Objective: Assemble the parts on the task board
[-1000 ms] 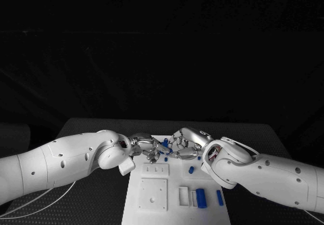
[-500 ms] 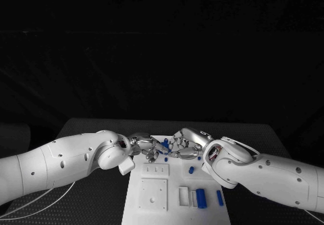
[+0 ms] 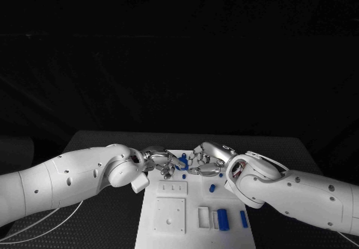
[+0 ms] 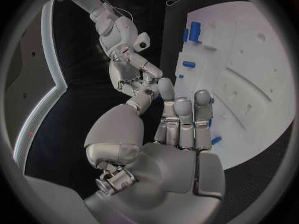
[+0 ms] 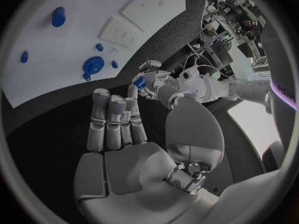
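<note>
Both hands meet over the far end of the white task board (image 3: 191, 196). My left hand (image 3: 159, 160) pinches a small blue part (image 3: 183, 163) at its fingertips; the right wrist view shows that part (image 5: 139, 81) in the left hand (image 5: 156, 82). My right hand (image 3: 208, 157) faces it with its fingers (image 5: 115, 115) bent towards the thumb and close together, their tips just short of the part and nothing in the palm. The left wrist view shows my left hand (image 4: 177, 134) over the board (image 4: 249, 59), with the right hand (image 4: 132, 77) beyond it.
Blue parts lie at the board's near right (image 3: 222, 219) (image 3: 244, 219), and a small one stands mid-board (image 3: 211, 188). A round blue part (image 5: 93, 64) and small pegs (image 5: 58, 16) sit on the board (image 5: 74, 30). Black table (image 3: 105, 145) surrounds it.
Both hands have stayed together over the board's far end. The blue part between them has shifted slightly and shows more plainly now.
</note>
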Tool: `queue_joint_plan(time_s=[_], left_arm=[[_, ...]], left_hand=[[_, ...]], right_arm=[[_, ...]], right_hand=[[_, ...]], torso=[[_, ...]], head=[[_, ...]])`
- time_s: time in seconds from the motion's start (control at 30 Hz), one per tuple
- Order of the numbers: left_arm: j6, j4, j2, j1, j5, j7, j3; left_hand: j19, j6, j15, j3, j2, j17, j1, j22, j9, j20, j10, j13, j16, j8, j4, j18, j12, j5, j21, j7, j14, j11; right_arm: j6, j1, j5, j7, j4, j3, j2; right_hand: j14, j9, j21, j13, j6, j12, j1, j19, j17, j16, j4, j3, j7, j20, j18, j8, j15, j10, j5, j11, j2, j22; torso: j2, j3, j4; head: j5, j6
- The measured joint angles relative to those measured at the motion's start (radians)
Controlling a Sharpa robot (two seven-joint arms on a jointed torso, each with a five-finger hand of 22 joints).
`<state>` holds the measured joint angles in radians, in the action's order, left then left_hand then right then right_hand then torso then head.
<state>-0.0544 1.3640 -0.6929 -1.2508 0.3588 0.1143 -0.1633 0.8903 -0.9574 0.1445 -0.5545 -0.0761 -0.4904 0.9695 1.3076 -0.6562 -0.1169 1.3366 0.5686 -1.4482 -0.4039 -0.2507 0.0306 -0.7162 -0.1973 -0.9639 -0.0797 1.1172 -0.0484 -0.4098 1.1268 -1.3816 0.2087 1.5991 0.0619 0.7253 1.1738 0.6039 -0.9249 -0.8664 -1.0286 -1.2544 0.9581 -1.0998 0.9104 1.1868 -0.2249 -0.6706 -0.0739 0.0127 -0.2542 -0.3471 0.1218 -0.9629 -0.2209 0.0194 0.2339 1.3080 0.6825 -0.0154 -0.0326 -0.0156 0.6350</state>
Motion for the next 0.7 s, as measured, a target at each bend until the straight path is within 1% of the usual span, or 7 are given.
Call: queue_joint_plan(time_s=[0.13,0.23,0.3,0.37,0.43,0.53,0.7], left_arm=[[0.018,0.001,-0.001,-0.001,0.007,0.005,0.001],[0.037,0.004,-0.002,-0.001,0.031,0.012,0.001],[0.058,0.009,-0.003,-0.001,0.067,0.022,0.001],[0.088,0.018,-0.003,-0.001,0.122,0.037,0.001],[0.112,0.025,-0.003,-0.001,0.173,0.054,0.0],[0.152,0.044,-0.006,-0.003,0.268,0.086,-0.016],[0.218,0.077,-0.009,-0.001,0.422,0.142,-0.036]], left_hand=[[0.004,-0.002,0.0,0.0,0.0,0.0,0.0,0.0,0.0,-0.001,0.002,-0.002,0.0,0.0,0.0,0.0,0.0,-0.007,0.0,-0.002,0.001,-0.002],[0.004,-0.006,0.0,0.004,-0.001,0.0,-0.001,0.0,0.0,-0.001,0.007,-0.003,0.0,0.0,-0.004,0.0,0.0,-0.044,-0.004,-0.006,0.004,-0.007],[0.008,-0.006,-0.001,0.009,-0.003,0.0,-0.004,0.0,0.0,-0.005,0.009,-0.004,0.0,0.0,-0.009,0.0,0.0,-0.078,-0.004,-0.006,0.005,-0.009],[0.012,-0.009,0.0,0.011,-0.005,0.0,-0.007,0.0,0.0,-0.003,0.018,-0.004,-0.005,0.0,-0.011,0.0,0.0,-0.095,-0.008,-0.009,0.004,-0.011],[0.016,-0.011,0.0,0.011,0.0,0.0,-0.017,0.0,0.0,-0.006,0.023,-0.004,-0.005,0.0,-0.011,0.0,-0.002,-0.113,-0.011,-0.011,0.004,-0.016],[0.021,-0.02,0.001,0.012,0.012,0.0,-0.032,0.0,-0.002,-0.009,0.034,-0.003,-0.009,-0.002,-0.012,0.0,-0.011,-0.159,-0.011,-0.016,0.003,-0.023],[0.04,-0.044,0.004,0.012,0.033,0.0,-0.047,0.0,-0.004,-0.015,0.063,-0.002,-0.012,-0.008,-0.012,0.0,-0.019,-0.228,-0.02,-0.015,0.007,-0.034]], right_arm=[[-0.012,-0.001,0.005,-0.003,-0.016,0.001,0.008],[-0.034,-0.001,0.016,-0.011,-0.041,0.001,0.015],[-0.052,-0.003,0.029,-0.021,-0.07,-0.009,0.02],[-0.074,0.002,0.05,-0.035,-0.112,-0.026,0.021],[-0.089,0.012,0.067,-0.048,-0.149,-0.034,0.019],[-0.105,0.04,0.096,-0.068,-0.213,-0.046,0.011],[-0.122,0.078,0.147,-0.104,-0.313,-0.053,-0.01]], right_hand=[[-0.015,-0.002,0.011,0.002,0.01,0.011,0.001,0.014,-0.003,-0.008,0.006,0.006,-0.011,-0.008,0.0,0.013,-0.008,0.015,-0.01,-0.01,0.013,0.0],[-0.034,-0.011,0.024,0.013,0.03,0.029,-0.001,0.034,-0.008,-0.021,0.008,0.008,-0.03,-0.017,0.001,0.035,-0.019,0.033,-0.01,-0.022,0.017,0.0],[-0.048,-0.017,0.034,0.02,0.042,0.038,0.003,0.047,-0.014,-0.031,0.011,0.011,-0.043,-0.022,0.008,0.046,-0.026,0.041,-0.012,-0.03,0.022,0.0],[-0.049,-0.018,0.034,0.022,0.045,0.039,0.003,0.048,-0.015,-0.031,0.015,0.015,-0.045,-0.023,0.008,0.046,-0.027,0.043,-0.015,-0.028,0.022,0.0],[-0.049,-0.019,0.034,0.024,0.045,0.039,0.003,0.051,-0.016,-0.031,0.015,0.015,-0.045,-0.026,0.008,0.046,-0.027,0.043,-0.02,-0.028,0.022,0.0],[-0.052,-0.021,0.038,0.026,0.045,0.039,0.003,0.053,-0.017,-0.031,0.014,0.022,-0.045,-0.029,0.008,0.049,-0.031,0.046,-0.035,-0.032,0.022,0.0],[-0.079,-0.026,0.057,0.042,0.058,0.058,0.003,0.081,-0.029,-0.052,0.01,0.026,-0.056,-0.045,0.008,0.058,-0.041,0.066,-0.05,-0.039,0.022,0.0]], torso=[[0.0,-0.0002,0.0],[0.0,-0.0002,0.0004],[0.0,-0.0003,0.0004],[0.0,-0.0002,0.0007],[-0.001,-0.0002,0.001],[-0.001,-0.0002,0.001],[-0.002,0.0014,0.0005]], head=[[-0.001,0.0],[-0.001,0.0],[-0.001,0.001],[-0.001,0.002],[-0.001,0.003],[0.001,0.005],[0.0,0.013]])
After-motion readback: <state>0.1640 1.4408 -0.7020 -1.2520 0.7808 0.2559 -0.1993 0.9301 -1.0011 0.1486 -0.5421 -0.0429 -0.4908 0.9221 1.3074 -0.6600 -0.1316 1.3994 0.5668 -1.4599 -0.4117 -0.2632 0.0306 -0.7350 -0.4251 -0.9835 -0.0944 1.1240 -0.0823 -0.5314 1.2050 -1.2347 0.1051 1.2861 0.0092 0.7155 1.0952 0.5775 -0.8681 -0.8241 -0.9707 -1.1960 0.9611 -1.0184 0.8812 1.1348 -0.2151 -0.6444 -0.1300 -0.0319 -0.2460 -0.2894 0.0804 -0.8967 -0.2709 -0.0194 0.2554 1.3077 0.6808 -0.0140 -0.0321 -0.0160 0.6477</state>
